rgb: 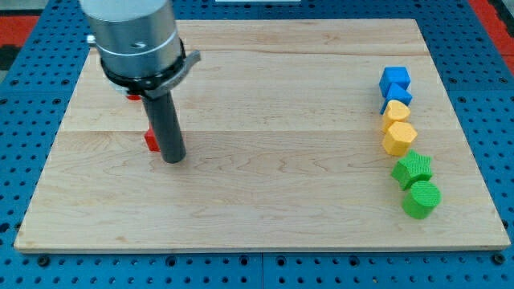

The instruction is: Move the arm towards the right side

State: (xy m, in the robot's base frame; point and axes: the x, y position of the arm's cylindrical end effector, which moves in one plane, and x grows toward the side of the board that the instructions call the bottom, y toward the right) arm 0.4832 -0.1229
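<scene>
My tip (174,158) rests on the wooden board (265,201) at the view's left. A red block (150,140) lies just left of the rod, touching or nearly touching it, partly hidden. Another red block (134,97) peeks out under the arm's grey body, mostly hidden. At the view's right a column of blocks runs top to bottom: two blue blocks (394,80) (397,98), two yellow blocks (396,111) (399,138), a green star-like block (413,169) and a green cylinder (421,199). The tip is far left of this column.
The board sits on a blue pegboard table (32,104). The arm's grey cylindrical body (132,36) hangs over the board's upper left corner.
</scene>
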